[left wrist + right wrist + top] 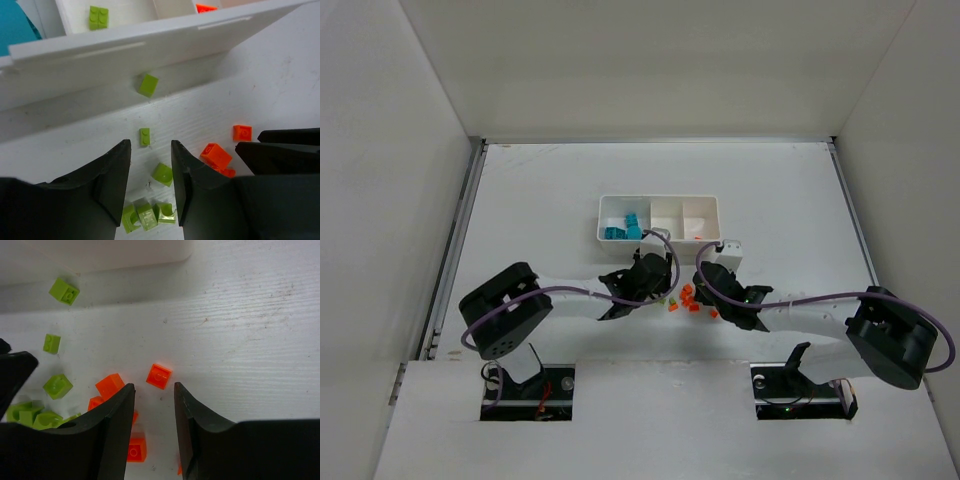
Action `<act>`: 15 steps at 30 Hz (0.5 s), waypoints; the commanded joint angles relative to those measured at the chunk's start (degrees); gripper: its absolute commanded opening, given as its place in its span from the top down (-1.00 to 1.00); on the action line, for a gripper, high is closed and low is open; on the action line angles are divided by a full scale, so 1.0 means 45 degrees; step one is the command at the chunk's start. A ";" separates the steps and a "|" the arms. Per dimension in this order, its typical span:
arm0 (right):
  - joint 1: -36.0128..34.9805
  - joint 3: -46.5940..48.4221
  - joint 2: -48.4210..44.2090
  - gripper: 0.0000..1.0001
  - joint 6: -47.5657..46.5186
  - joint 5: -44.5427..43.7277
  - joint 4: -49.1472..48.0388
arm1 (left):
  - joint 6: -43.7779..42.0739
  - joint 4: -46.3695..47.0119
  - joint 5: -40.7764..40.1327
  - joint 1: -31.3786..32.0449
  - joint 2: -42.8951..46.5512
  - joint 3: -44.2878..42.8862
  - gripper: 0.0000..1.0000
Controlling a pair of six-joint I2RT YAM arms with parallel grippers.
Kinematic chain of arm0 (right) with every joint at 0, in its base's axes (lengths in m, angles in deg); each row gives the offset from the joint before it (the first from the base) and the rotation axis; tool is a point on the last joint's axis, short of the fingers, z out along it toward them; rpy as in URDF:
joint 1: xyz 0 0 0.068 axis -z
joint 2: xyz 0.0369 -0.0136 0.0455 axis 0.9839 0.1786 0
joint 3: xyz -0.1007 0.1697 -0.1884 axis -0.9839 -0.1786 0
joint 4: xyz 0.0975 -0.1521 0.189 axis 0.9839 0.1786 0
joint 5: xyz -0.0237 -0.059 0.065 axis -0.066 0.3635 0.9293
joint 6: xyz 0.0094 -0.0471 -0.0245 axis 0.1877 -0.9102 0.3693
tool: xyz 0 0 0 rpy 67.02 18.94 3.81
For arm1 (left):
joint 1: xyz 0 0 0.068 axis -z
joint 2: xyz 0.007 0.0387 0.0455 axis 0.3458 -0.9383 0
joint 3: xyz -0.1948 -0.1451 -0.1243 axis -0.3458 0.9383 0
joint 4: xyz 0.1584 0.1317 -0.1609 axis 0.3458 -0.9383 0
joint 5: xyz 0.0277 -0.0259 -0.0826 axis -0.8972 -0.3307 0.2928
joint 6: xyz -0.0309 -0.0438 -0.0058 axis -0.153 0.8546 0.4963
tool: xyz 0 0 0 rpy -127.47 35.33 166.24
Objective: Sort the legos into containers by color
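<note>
Here, loose lime green legos [162,174] and orange legos [159,376] scattered on the table [770,190] just beside the near wall of the white tray [660,198]; teal legos [623,228] heaped in its left compartment, 1 lime brick [98,16] in the middle, 1 orange brick [205,7] in the right. Low over the scatter, left gripper [150,150] and right gripper [154,390], both parted, grasping nothing.

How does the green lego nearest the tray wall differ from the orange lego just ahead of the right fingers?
Colour: the green lego is lime, the orange lego bright orange. Place: the green lego lies close by the tray wall; the orange lego sits out on the open table, just ahead of the right fingers. Shared: both small, loose on the table, outside the tray.
</note>
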 commanded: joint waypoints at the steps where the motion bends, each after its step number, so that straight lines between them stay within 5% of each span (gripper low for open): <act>1: -0.0191 0.0329 -0.0011 0.14 0.0173 -0.0246 -0.0182 | 0.0026 0.0325 0.0118 0.0041 -0.0533 -0.0614 0.32; 11: -0.0249 0.0250 -0.0090 0.14 0.0193 -0.0246 -0.0202 | -0.0169 0.0793 -0.0019 -0.0037 -0.1901 -0.0927 0.48; 15: -0.0250 0.0309 0.0008 0.14 0.0193 -0.0246 -0.0202 | -0.0383 0.0814 -0.0136 0.0001 -0.2019 -0.1005 0.70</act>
